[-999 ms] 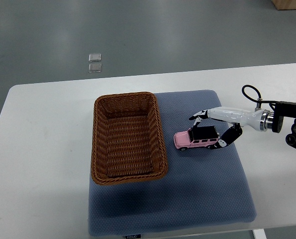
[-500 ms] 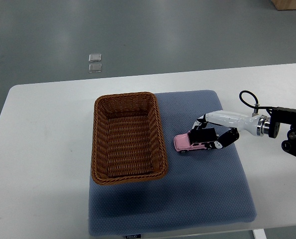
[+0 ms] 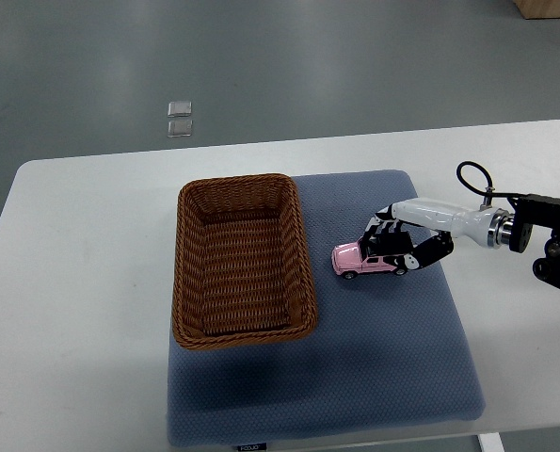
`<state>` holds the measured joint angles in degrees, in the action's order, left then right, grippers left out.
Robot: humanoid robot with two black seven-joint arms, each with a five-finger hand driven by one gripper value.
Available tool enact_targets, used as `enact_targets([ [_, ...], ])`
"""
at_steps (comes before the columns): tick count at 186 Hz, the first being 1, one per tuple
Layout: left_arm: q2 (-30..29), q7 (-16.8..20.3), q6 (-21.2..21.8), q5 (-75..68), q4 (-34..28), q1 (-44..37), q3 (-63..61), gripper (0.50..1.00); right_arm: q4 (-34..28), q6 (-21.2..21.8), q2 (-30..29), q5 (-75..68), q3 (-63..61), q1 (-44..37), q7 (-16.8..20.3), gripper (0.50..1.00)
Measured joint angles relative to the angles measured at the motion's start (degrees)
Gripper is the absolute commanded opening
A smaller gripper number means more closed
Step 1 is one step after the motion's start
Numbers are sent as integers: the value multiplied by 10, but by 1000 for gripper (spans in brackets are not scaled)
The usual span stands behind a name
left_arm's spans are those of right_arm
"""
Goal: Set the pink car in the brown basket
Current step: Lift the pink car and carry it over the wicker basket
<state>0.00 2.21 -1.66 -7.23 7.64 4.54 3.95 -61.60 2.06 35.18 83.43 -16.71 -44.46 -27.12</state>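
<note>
A: Since the pink car sits right of centre in the frame, on the blue pad, why does only one arm show?

B: It lies nearest the right edge, so the right robot hand reaches in from there; the left one is out of view. Its fingers curl over the roof and rear, apparently clamping the car.

A: Is it lifted?

B: I cannot tell; it looks at or barely above the pad.

A: And the brown basket?

B: Just left of the car, open side up, so I judge a short carry toward frame left should do. Everything rests on the white desk.
</note>
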Motion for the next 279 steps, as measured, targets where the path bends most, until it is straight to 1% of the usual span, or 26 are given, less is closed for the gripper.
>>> enact_targets([
  [52,0,0,0,0,1,0,-1,1000,-5,-8,4,-8,-6,-39,-5,500],
  [97,0,0,0,1,1,0,1,1000,-7,-6,-8,-17,-4,-100,-6,500],
  [130,0,0,0,1,0,-1,2,1000,-6,1,-53,-20,7,-141,-7,500],
  [164,0,0,0,1,1,-1,2,1000,8,0,-124,-22,51,-168,-7,500],
  [210,0,0,1,1,1,-1,2,1000,66,-3,-219,-19,82,-170,-7,500],
  [236,0,0,1,1,1,-1,2,1000,95,-5,-251,-18,87,-166,-6,500],
  [255,0,0,1,1,1,-1,1,1000,114,-8,-260,-18,87,-161,-4,500],
  [256,0,0,1,1,1,-1,1,1000,114,-8,-260,-18,87,-161,-3,515],
  [257,0,0,1,1,2,-1,1,1000,115,-8,-260,-18,87,-160,-3,515],
  [258,0,0,1,1,2,-1,1,1000,116,-8,-260,-18,87,-160,-3,555],
  [259,0,0,1,1,2,-1,1,1000,116,-8,-261,-18,87,-160,-3,556],
  [260,0,0,1,1,2,-1,1,1000,117,-9,-261,-18,87,-160,-3,592],
  [261,0,0,1,1,2,-1,1,1000,118,-9,-261,-18,87,-160,-3,592],
  [262,0,0,0,1,2,-1,1,1000,118,-9,-261,-18,87,-160,-3,621],
  [263,0,0,0,1,2,-1,1,1000,118,-9,-261,-18,87,-159,-3,621],
  [264,0,0,0,1,2,-1,1,1000,119,-9,-261,-18,87,-159,-3,647],
  [265,0,0,0,1,2,-1,1,1000,119,-9,-261,-18,87,-159,-2,648],
  [266,0,0,0,1,2,-1,1,1000,119,-9,-261,-18,87,-159,-2,674],
  [267,0,0,0,1,2,-1,1,1000,120,-9,-261,-18,87,-159,-2,674],
  [268,0,0,0,1,2,-1,1,1000,120,-9,-261,-18,87,-159,-2,698],
  [269,0,0,0,1,2,-1,1,1000,120,-9,-261,-18,87,-159,-2,699],
  [270,0,0,0,1,2,-1,1,1000,120,-9,-261,-18,87,-159,-2,719],
  [273,0,0,0,1,2,-1,1,1000,121,-9,-261,-18,87,-159,-2,733],
  [275,0,0,0,1,2,-1,0,1000,121,-9,-261,-18,87,-158,-2,756],
  [279,0,0,0,1,2,-1,0,1000,122,-9,-261,-18,87,-158,-2,770],
])
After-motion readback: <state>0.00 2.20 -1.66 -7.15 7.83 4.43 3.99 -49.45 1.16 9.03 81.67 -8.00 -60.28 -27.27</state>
